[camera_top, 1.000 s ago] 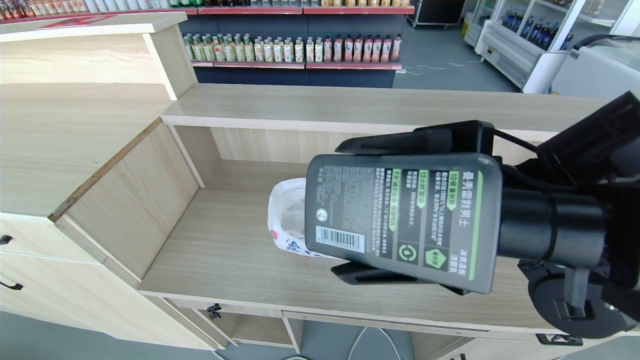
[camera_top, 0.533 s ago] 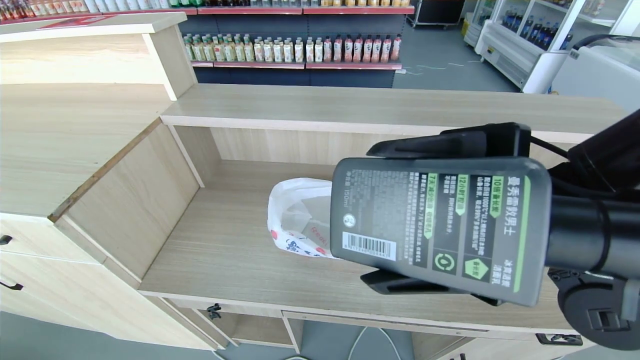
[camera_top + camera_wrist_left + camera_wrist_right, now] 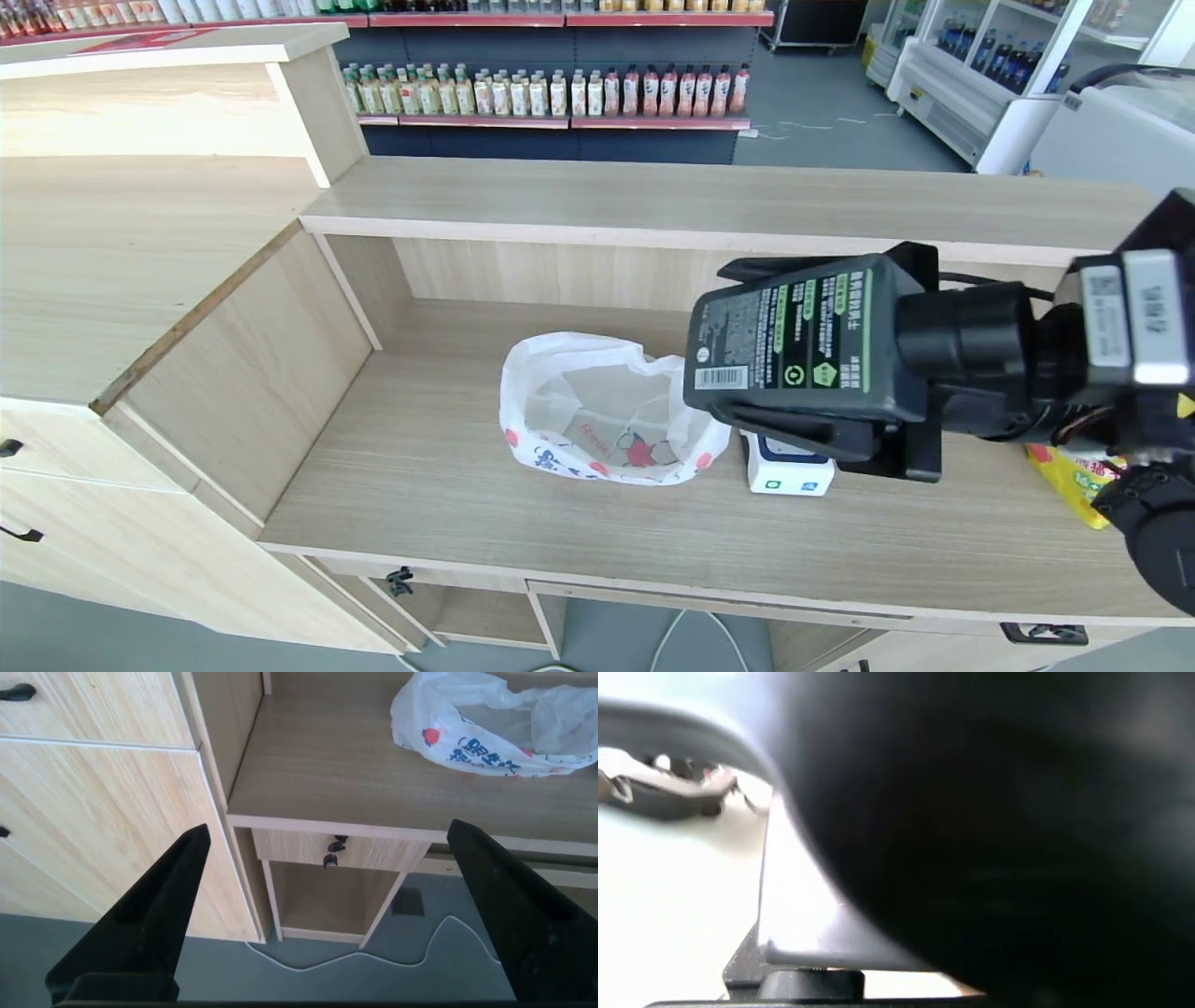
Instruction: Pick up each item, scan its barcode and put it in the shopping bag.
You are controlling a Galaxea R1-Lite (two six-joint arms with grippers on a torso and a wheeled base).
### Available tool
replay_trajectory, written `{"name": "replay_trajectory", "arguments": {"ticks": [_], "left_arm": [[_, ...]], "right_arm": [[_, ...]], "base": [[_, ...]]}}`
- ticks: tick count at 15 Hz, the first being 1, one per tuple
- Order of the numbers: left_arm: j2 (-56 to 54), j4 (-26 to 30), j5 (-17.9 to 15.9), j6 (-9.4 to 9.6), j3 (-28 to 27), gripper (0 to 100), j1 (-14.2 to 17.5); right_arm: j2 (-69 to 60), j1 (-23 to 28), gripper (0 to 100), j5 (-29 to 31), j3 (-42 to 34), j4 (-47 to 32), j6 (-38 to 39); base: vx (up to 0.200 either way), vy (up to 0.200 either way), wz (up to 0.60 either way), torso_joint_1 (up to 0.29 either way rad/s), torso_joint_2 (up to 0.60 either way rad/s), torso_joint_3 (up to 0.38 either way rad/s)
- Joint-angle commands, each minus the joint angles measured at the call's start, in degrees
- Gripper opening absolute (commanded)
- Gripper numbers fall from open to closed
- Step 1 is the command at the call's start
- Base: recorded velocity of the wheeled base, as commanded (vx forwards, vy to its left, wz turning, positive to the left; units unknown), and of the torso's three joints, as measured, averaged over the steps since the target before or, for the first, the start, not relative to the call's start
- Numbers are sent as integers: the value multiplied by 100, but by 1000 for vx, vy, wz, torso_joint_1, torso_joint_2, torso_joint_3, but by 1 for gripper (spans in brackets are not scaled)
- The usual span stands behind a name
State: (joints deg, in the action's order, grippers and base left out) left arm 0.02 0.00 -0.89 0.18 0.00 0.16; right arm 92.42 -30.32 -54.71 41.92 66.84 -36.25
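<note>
The shopping bag [image 3: 607, 420] is lying on the desk [image 3: 420, 467], with the scanner [image 3: 789, 471] sitting just right of it. The bottle [image 3: 794, 341], in the right claw [image 3: 747, 345], is hanging above the scanner, and a packet [image 3: 1074, 476] is lying farther right.

Matte black right arm [image 3: 971, 359], cylindrical wrist, white labels [image 3: 1134, 308], thin black cable [image 3: 976, 278], flat tapered pincer fingers [image 3: 803, 431].

Barcode [image 3: 721, 377] on grey bottle [image 3: 794, 341], its small print probably unreadable

Dark grey bottle [image 3: 794, 341] with green bands; white shopping bag [image 3: 537, 439] printed red and perhaps navy.
</note>
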Motion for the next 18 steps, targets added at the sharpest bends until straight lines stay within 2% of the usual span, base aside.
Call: {"name": "replay_trajectory", "arguments": {"ticks": [1,2,4,5,8,11,12,14,18], "left_arm": [[-2,0,1,-1,0,100,2],[-2,0,1,-1,0,100,2],[-2,0,1,-1,0,100,2],[-2,0,1,-1,0,100,2],[-2,0,1,-1,0,100,2],[-2,0,1,-1,0,100,2],[-2,0,1,-1,0,100,2],[-2,0,1,-1,0,100,2],[-2,0,1,-1,0,100,2]], "right_arm": [[-514,861,0,901,-281,-1235,66],[-655,1318,0,1208,-316,-1964,233],[-874,2003,0,1490,-352,-2791,576],[-1129,2671,0,1762,-457,-3415,1094],[-1525,3902,0,2166,-1002,-3669,2360],[-1745,5044,0,2263,-1178,-4320,2421],[-1762,5642,0,2263,-1178,-4698,2500],[-1771,6003,0,2263,-1186,-4891,2500],[-1789,6126,0,2272,-1248,-4970,2325]], "base": [[0,0,0,0,0,0],[0,0,0,0,0,0],[0,0,0,0,0,0],[0,0,0,0,0,0],[0,0,0,0,0,0],[0,0,0,0,0,0],[0,0,0,0,0,0],[0,0,0,0,0,0],[0,0,0,0,0,0]]}}
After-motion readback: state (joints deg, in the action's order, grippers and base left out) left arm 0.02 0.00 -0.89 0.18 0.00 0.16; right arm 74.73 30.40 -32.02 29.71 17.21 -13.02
